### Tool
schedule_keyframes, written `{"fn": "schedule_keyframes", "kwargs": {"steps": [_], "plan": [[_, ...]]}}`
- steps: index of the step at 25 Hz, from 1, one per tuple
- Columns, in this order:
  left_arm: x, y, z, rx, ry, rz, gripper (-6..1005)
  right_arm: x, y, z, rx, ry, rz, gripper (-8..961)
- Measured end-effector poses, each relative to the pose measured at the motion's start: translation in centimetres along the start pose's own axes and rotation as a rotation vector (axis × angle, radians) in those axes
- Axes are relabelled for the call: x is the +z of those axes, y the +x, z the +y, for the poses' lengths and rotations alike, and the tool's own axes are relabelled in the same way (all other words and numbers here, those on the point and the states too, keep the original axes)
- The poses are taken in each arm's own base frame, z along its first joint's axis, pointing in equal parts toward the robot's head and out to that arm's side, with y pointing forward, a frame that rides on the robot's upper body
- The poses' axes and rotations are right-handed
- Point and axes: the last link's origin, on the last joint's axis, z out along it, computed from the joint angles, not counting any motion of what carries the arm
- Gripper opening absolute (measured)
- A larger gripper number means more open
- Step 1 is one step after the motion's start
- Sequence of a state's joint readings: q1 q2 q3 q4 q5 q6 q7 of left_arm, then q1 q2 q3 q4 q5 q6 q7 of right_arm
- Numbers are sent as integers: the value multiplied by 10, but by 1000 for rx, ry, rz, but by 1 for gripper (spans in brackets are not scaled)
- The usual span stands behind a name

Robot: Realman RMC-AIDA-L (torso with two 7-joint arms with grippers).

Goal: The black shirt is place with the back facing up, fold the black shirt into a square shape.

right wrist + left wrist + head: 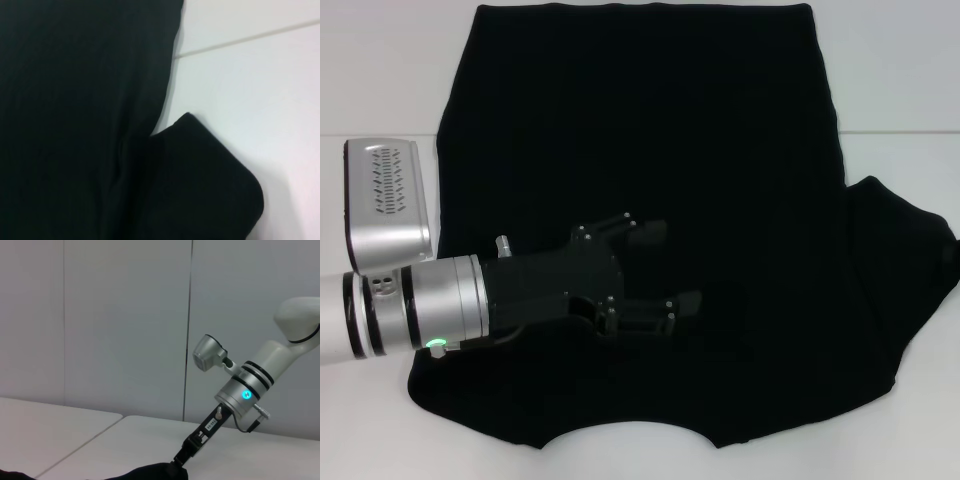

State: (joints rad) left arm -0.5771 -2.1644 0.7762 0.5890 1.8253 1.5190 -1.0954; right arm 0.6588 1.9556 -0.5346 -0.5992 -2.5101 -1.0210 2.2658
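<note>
Black shirt [650, 150]: spread on white counter [380, 90], plain side up, collar edge nearest the robot, right sleeve [910, 260] raised at its end.
Left pincer [655, 272]: over the shirt's left half, fingers spread, nothing between them.
Right pincer [181, 460]: tip at the cloth; grip cannot be told.
Handling note: likely a side fold; keep edges parallel, smooth creases before releasing.

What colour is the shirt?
Plain black shirt, seen best in the head view.
</note>
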Motion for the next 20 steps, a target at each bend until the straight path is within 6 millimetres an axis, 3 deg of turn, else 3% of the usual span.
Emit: {"fn": "schedule_keyframes", "kwargs": {"steps": [20], "plan": [[1, 1, 0, -23, -1, 0, 948, 6, -7, 0, -28, 38, -65, 10]]}}
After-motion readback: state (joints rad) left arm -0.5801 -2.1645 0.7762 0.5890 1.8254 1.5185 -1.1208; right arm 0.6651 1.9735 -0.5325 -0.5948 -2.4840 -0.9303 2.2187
